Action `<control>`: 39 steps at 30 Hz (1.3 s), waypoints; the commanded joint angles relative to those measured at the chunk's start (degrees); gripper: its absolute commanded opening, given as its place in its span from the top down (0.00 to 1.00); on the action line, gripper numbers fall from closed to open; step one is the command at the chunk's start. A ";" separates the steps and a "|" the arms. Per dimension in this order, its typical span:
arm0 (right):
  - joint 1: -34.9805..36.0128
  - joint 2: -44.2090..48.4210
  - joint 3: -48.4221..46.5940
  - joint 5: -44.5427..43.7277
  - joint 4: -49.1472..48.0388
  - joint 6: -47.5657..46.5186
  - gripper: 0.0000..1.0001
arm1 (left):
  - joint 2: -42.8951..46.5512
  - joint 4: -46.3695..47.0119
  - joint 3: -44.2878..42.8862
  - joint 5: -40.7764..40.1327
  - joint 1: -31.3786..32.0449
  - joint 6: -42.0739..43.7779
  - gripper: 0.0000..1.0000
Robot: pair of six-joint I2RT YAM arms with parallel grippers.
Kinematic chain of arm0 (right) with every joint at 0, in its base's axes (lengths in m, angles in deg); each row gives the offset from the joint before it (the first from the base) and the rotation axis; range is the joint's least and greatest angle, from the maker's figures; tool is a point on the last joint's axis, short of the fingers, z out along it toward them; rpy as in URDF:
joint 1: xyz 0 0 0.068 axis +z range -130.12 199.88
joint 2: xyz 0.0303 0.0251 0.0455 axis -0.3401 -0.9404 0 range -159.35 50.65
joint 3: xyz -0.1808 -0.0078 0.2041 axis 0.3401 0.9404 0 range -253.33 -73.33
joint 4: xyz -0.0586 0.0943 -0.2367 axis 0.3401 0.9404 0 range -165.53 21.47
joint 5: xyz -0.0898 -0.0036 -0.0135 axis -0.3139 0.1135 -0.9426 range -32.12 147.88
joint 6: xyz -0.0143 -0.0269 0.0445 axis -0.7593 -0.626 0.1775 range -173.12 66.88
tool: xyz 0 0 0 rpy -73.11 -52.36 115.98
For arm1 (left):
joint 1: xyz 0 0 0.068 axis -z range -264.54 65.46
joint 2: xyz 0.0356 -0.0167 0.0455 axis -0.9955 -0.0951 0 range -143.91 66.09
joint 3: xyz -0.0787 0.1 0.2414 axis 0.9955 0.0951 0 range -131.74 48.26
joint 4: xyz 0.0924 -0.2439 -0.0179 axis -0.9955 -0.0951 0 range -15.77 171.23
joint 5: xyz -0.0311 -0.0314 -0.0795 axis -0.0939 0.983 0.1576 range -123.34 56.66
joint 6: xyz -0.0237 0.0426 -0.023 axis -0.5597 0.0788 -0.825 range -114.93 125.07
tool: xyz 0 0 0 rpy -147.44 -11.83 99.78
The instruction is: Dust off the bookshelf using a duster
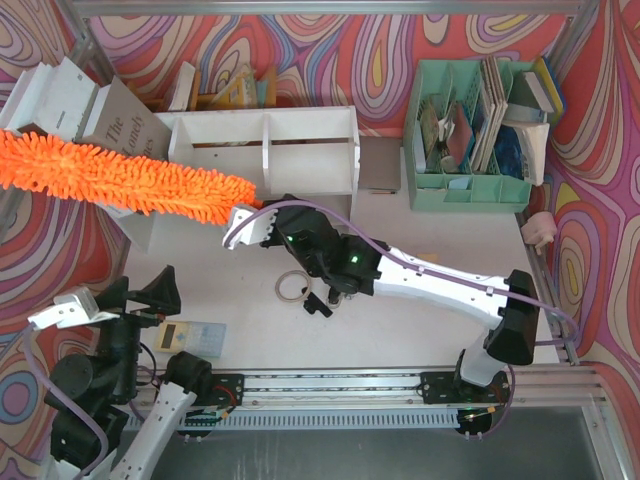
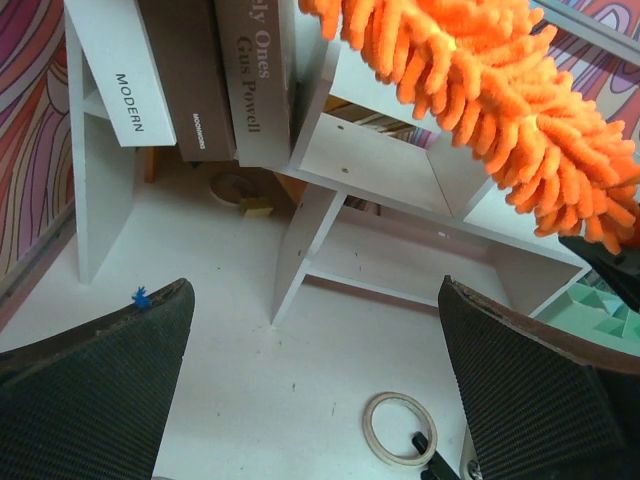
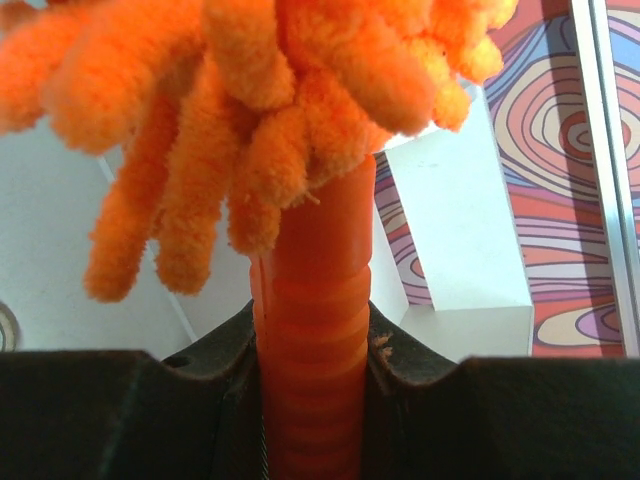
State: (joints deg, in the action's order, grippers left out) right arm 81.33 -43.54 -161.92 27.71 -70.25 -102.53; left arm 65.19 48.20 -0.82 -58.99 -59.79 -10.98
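Our right gripper point(image 3: 312, 350) is clamped on the duster's point(image 1: 120, 178) orange handle. Its fluffy head stretches left across the bookshelf's point(image 1: 300, 150) left end and the leaning books point(image 1: 110, 120). Our left gripper point(image 1: 138, 292) hangs with jaws wide, holding nothing, over the table point(image 1: 400, 320), well apart from the bookshelf.

1 duster point(image 1: 120, 180), 1 bookshelf point(image 1: 305, 165), 1 tape ring point(image 1: 290, 287), 1 organiser point(image 1: 470, 192)
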 commanded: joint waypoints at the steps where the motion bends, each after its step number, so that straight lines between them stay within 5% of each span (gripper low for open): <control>1: -0.43 2.68 -0.66 0.17 -3.42 2.13 1.00 | 0.64 0.57 0.56 2.15 0.01 1.01 0.02; 12: -0.54 4.78 7.08 -0.08 -1.32 4.67 1.00 | 0.67 -0.81 0.04 1.75 0.02 0.23 0.02; 24: -0.43 3.64 -1.02 0.42 1.09 4.16 1.00 | 0.64 -0.19 1.75 2.47 0.07 -2.98 0.02; 39: -0.42 6.97 14.36 1.54 1.55 11.17 1.00 | 0.59 0.03 2.15 -0.62 -0.01 -2.67 0.02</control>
State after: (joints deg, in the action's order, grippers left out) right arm 81.13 -39.63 -149.18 30.51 -65.96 -93.96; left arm 65.19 47.02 0.67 -57.94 -59.79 -13.61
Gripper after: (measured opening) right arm 0.340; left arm 0.983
